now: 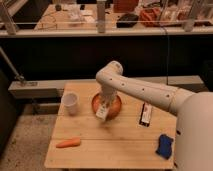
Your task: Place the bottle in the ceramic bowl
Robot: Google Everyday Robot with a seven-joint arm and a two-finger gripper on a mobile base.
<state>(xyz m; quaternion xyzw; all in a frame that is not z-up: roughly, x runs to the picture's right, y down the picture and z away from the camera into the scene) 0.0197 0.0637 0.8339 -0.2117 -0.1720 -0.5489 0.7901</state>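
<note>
1 arm (142, 91) extends from the white body at lower right, elbows up over the middle of the wooden tabletop (115, 147) and points the gripper (104, 105) straight down over the orange bowl (116, 106). Jaws are narrowed onto the bottle (102, 113), gripping it near its top end. The bottle hangs roughly upright, slightly tilted, whitish with a pale label. Its lower end overlaps the bowl's front-left rim in this view; can't tell whether it touches the rim or hangs clear of it. Bowl sits at the back-middle of the tabletop, mostly hidden behind the wrist, the rim showing on both left and right. White cup (70, 103) stands upright just left of the bowl, small gap between them. Carrot (68, 143) lies flat near the front-left edge, well apart from the bowl. Dark flat packet (145, 114) lies right of the bowl, near the forearm, long axis running front to back. Blue object (164, 146) sits near the front-right corner, beside the body; too blurred to say what it is. Behind the tabletop: low pale ledge, dark wall, then a rail with cluttered desks beyond. Speckled floor at left.
</note>
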